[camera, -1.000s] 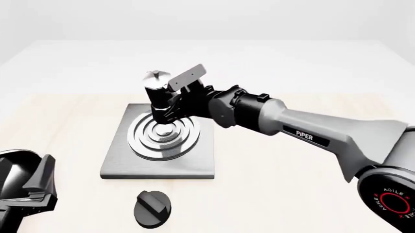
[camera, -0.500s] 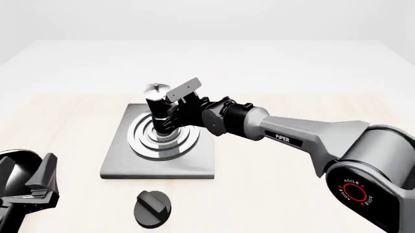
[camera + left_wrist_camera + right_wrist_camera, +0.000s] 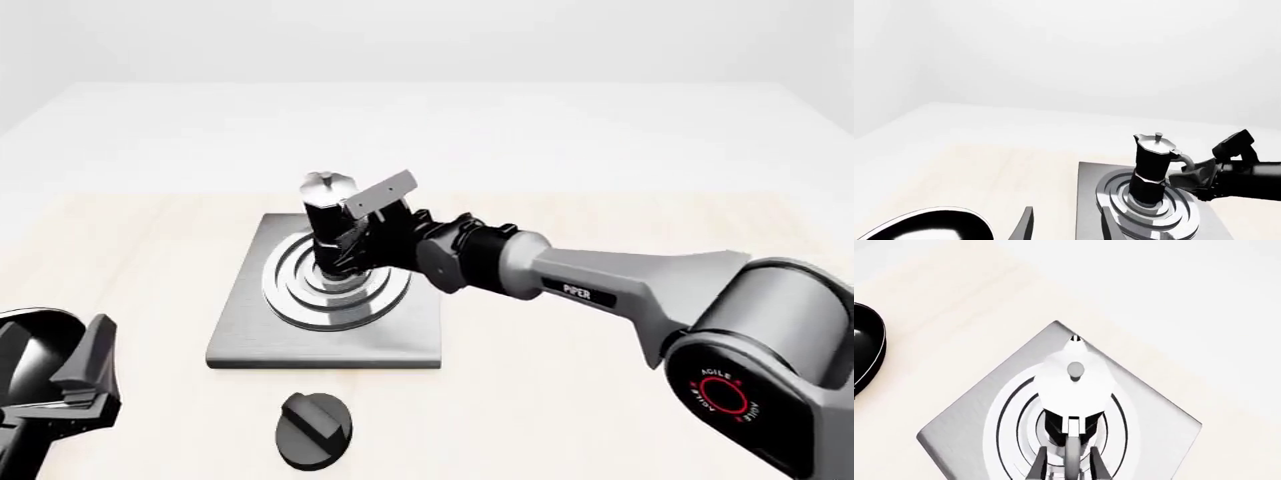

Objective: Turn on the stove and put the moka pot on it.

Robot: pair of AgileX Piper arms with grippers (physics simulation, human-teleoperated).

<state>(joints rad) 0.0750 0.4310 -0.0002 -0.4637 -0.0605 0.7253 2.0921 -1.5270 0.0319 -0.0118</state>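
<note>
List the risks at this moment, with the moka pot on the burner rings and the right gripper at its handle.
1. The right gripper sits at the handle of the moka pot; a sideways pull on retreat might tip the tall, narrow pot off the stove rings.
2. The knob lies untouched near the table edge, so the stove may still be off.
3. The left gripper waits by the black bowl, well away from that knob; a careless reach could shove it instead of turning it.

Pale wooden table [image 3: 601, 400] carries stove [image 3: 254, 335] and knob [image 3: 314, 430]
</note>
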